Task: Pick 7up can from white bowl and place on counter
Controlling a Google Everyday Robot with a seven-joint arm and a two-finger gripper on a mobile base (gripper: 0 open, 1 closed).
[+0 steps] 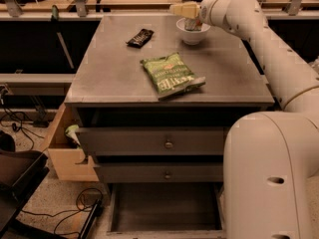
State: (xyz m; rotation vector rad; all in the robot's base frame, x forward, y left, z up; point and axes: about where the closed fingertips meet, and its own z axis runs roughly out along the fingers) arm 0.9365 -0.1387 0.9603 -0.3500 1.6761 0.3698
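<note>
7up can [192,25] sits inside the white bowl [193,35], at the far right of the counter [114,73]. Only a short strip of its silver body shows above the bowl rim, because the gripper [178,9] covers its top.

The gripper hangs directly over the bowl at the level of the can's top. The arm reaches in from the right and the tip points left. This position suits a grasp on the can before lifting it out of the bowl.

The can lies just below the gripper and slightly right of its tip. Contact cannot be confirmed, but the gripper is open, not clamped.

A green chip bag [172,75] and a dark snack bar [140,37] lie well apart from the bowl. Counter surface shows between them as a possible set-down area.
</note>
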